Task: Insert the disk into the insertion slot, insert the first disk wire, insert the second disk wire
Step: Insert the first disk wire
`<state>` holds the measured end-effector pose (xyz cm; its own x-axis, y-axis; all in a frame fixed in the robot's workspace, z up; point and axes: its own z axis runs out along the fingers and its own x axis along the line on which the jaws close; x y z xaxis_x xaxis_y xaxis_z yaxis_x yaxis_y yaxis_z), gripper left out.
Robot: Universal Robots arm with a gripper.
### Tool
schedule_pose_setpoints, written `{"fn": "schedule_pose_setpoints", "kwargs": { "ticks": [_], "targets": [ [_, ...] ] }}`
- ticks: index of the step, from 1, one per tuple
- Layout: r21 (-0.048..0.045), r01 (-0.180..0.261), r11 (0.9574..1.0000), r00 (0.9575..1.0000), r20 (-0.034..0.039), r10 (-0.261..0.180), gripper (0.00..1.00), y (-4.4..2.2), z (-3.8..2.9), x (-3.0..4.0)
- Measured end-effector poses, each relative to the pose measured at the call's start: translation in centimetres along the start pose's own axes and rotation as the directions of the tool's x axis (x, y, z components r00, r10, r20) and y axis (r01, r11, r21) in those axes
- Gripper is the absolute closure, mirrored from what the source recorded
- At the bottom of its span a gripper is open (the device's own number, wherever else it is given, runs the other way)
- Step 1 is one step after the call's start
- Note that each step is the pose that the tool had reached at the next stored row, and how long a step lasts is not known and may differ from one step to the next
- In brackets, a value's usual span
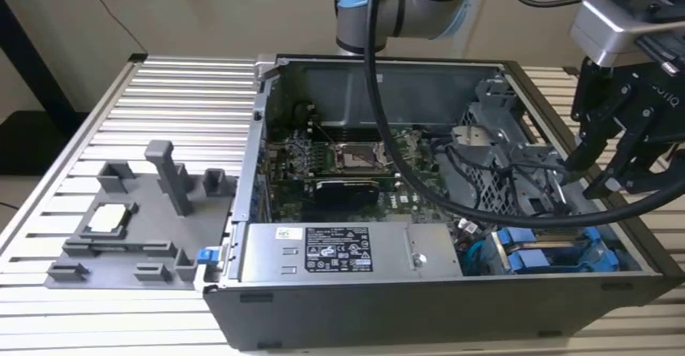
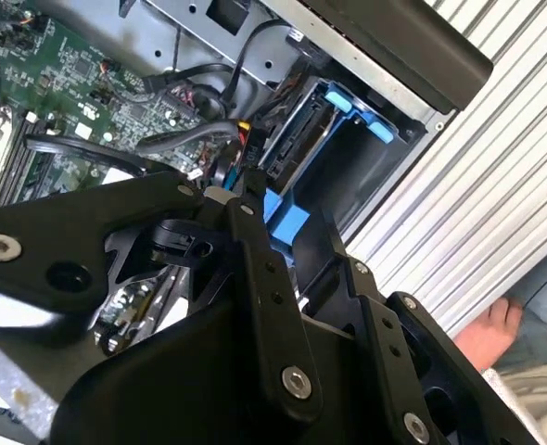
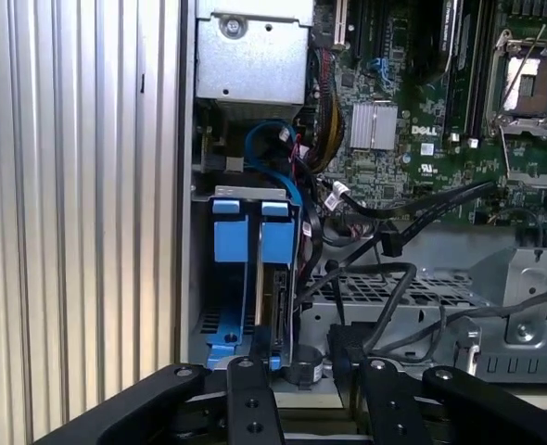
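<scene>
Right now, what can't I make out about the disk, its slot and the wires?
- Disk: edge-on in the first wrist view. Its near end is hidden behind the gripper.
- Insertion slot: in the exterior view a black cable crosses it, so how deep the disk sits is unclear.
- Disk wires: the gripper's body blocks the connectors in the second wrist view.
- A hand: cut off by the edge of the second wrist view.

disk frame [image 3: 246, 243]: bright blue | motherboard [image 3: 422, 139]: green | table [image 1: 182, 91]: ribbed silver | cables [image 1: 371, 59]: seemingly black
</scene>
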<state>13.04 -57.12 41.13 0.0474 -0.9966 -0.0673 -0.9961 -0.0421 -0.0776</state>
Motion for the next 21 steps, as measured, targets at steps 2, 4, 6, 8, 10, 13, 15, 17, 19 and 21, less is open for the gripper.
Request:
{"fn": "schedule_pose_setpoints", "kwargs": {
  "ticks": [2,4,6,8,10,13,15,17,19,21],
  "targets": [
    [0.0025,0.002,1.0,1.0,0.0048,-0.002,0.59,0.0,0.15,0.02],
    [0.007,0.005,1.0,1.0,0.0078,-0.005,0.59,0.01,0.27,0.02],
    [0.0131,0.009,0.9999,0.9999,0.0136,-0.009,0.59,-0.01,0.35,0.03],
    [0.0196,0.013,0.9997,0.9997,0.0202,-0.013,0.59,-0.03,0.45,0.03],
    [0.0253,0.017,0.9995,0.9995,0.0251,-0.017,0.59,-0.04,0.55,0.04],
    [0.0326,0.022,0.9992,0.9992,0.0322,-0.023,0.59,-0.05,0.71,0.05],
    [0.0358,0.026,0.999,0.999,0.0353,-0.027,0.59,-0.05,0.88,0.0],
    [0.037,0.031,0.9988,0.9988,0.0372,-0.033,0.59,-0.03,1.21,-0.18],
    [0.0371,0.038,0.9986,0.9985,0.038,-0.039,0.59,-0.01,1.5,-0.28],
    [0.0374,0.044,0.9984,0.9982,0.0391,-0.045,0.59,0.0,1.71,-0.35]
  ]
}}
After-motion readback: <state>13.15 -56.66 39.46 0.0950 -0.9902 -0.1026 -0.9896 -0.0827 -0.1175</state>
